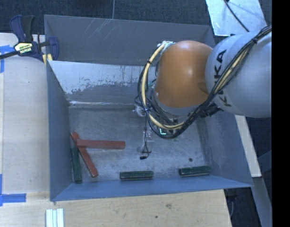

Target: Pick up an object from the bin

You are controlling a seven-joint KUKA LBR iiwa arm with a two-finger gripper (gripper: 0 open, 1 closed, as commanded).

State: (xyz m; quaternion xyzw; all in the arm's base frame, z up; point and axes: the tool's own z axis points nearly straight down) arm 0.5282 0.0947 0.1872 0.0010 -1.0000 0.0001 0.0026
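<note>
Closest to the lens sits the arm's orange wrist cover point(180, 74), ringed with cables point(147, 86). Below it the slim gripper point(144, 153) hangs low over bare floor near the middle of the bin point(135, 191). Whether the claw is released or clenched cannot be told from this angle, and nothing can be made out in its grasp.

5 thin bars lie flat in the bin: 2 red-brown and 3 dark green. Nearest the gripper is a dark green bar point(136, 175), just in front of it along the front wall. A red-brown bar point(101, 145) points its right end at the gripper from the left, near but apart. At its left end it meets the other red-brown bar point(87, 159), which lies next to the left green bar point(77, 167) by the left wall. The right green bar point(194, 171) lies toward the front right corner.

The step in hand looks like settling on a target and going down. The red-brown bar's free right end seems the kinder choice, with open floor on both sides, whereas the green bars hug the walls. The claw should close across the bar's narrow width and sink right to the floor, since these pieces lie low and a shallow bite would likely slip off.
</note>
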